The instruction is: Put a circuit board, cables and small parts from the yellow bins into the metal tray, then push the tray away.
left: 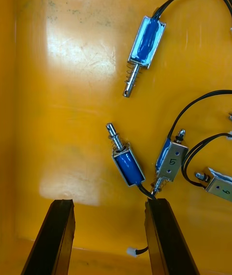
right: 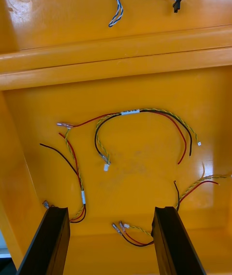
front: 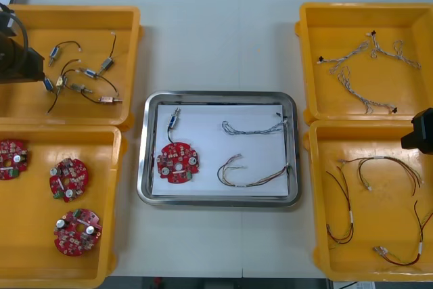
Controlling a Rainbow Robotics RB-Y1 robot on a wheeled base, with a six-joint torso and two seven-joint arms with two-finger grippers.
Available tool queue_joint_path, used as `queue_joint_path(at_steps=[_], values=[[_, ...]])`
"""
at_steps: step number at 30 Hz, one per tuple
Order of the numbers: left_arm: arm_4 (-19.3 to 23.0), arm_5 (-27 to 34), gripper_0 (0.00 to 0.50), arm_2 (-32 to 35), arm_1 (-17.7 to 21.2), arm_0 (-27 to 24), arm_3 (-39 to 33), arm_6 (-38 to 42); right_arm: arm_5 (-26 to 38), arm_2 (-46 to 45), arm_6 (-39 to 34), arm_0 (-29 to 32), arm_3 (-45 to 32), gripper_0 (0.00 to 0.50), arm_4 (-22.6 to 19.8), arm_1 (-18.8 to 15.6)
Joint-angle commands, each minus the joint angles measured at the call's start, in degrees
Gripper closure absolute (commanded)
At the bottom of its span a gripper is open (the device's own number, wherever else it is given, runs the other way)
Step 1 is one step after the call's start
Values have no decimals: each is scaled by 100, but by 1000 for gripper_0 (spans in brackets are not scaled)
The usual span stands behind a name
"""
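**A:** Where is the tray sitting?

**B:** The metal tray (front: 218, 97) is lying at the centre of the frame, its long axis running left to right.

**A:** What is lying in it?

**B:** A red circuit board (front: 177, 162) is resting at its lower left. A small metal part (front: 174, 119) is lying just above it, pointing nearly straight up the frame. A blue and white cable (front: 254, 127) and, below it, a red and yellow cable (front: 250, 175) are both stretching left to right.

**A:** And the grippers?

**B:** The left gripper (left: 109, 202) is hovering over the upper-left yellow bin (front: 81, 10), fingers spread, gripping nothing. The right gripper (right: 112, 209) is hanging over the lower-right bin (front: 316, 201), fingers likewise apart and empty.
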Motion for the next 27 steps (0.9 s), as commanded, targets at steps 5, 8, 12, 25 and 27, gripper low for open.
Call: queue_joint_path(at_steps=[5, 8, 12, 25, 27], values=[[-130, -318, 74, 167, -57, -437, 406, 210, 21, -201, -167, 57, -165, 0, -49, -239], [-148, -441, 73, 167, -136, -525, 599, 201, 21, -201, -167, 57, -165, 0, -49, -239], [-174, -590, 74, 158, -233, -586, 801, 184, 21, -201, -167, 57, -165, 0, -49, -239], [-306, -793, 74, 167, -400, -788, 1188, 140, 21, -201, -167, 57, -165, 0, -49, -239], [-315, -819, 75, 158, -400, -797, 1232, 113, 21, -201, -167, 57, -165, 0, -49, -239]])
